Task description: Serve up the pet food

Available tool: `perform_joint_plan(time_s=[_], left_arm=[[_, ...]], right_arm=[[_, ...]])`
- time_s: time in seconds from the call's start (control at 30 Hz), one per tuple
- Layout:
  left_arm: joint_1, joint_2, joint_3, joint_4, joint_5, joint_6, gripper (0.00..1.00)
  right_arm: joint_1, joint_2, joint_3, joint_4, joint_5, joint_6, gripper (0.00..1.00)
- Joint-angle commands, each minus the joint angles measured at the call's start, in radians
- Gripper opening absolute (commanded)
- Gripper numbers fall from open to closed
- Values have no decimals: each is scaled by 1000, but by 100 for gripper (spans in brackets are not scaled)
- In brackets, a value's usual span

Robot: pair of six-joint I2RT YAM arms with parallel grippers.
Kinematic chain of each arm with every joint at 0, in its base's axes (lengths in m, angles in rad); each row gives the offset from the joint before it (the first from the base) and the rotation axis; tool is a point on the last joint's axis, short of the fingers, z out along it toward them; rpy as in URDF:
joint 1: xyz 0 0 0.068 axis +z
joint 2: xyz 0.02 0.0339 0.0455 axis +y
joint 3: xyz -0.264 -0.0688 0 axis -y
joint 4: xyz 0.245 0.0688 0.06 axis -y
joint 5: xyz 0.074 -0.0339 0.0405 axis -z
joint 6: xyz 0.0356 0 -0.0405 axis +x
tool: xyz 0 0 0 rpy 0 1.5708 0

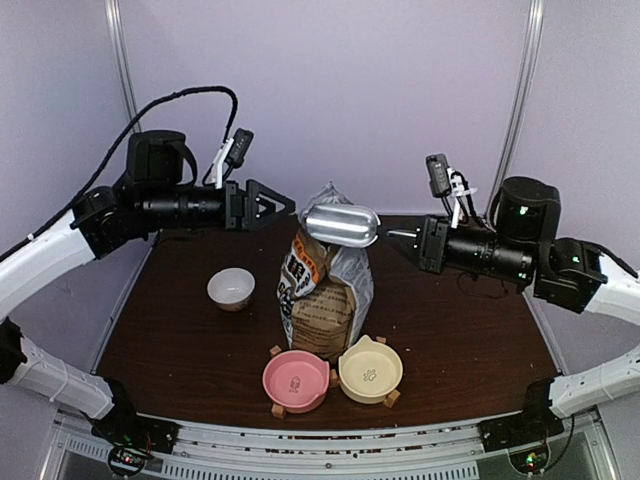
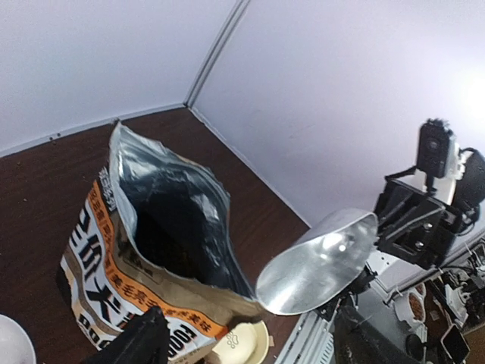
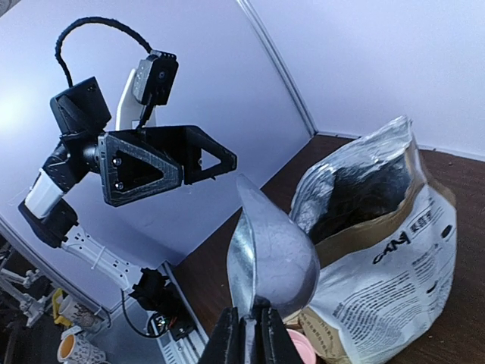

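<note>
An open brown-and-white paper bag (image 1: pixel 325 290) stands upright mid-table; its mouth shows dark in the left wrist view (image 2: pixel 163 220) and the right wrist view (image 3: pixel 379 243). No pet food shows; the bag's inside is too dark to tell. My right gripper (image 1: pixel 402 234) is shut on the handle of a metal scoop (image 1: pixel 342 225), held in the air just above the bag's top. The scoop's bowl looks empty (image 2: pixel 318 262). In its own view the right gripper (image 3: pixel 250 337) pinches the scoop (image 3: pixel 269 254). My left gripper (image 1: pixel 272 204) is open and empty, in the air left of the bag top (image 2: pixel 250 350).
A pink bowl (image 1: pixel 295 380) and a cream bowl (image 1: pixel 370 370) sit on small wooden stands in front of the bag. A white bowl (image 1: pixel 230 288) stands left of the bag. Walls close the table's back and sides.
</note>
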Motion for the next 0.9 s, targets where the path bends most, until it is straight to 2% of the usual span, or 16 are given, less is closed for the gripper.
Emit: perform_joint_plan(time_s=[0.0, 0.17, 0.33, 0.37, 0.47, 0.5, 0.57, 0.7, 0.87], left_arm=[[21, 139, 167, -200, -128, 68, 78], [39, 296, 321, -285, -145, 96, 81], [46, 410, 448, -348, -110, 125, 80], [47, 424, 465, -357, -109, 132, 75], [47, 445, 486, -372, -114, 148, 51], [46, 448, 488, -372, -117, 151, 45], [48, 454, 493, -375, -112, 156, 37], [51, 469, 501, -389, -101, 166, 30], [57, 479, 501, -396, -101, 177, 9]], right_arm=[[-3, 3, 158, -270, 232, -111, 0], [-4, 86, 345, -480, 376, -147, 0], [-3, 180, 486, -602, 412, -176, 0], [-3, 200, 513, -621, 415, -178, 0], [-3, 253, 575, -657, 416, -186, 0], [-3, 267, 594, -663, 412, -188, 0], [-3, 297, 627, -671, 403, -192, 0], [-4, 373, 715, -707, 389, -201, 0], [-3, 506, 842, -796, 378, -204, 0]])
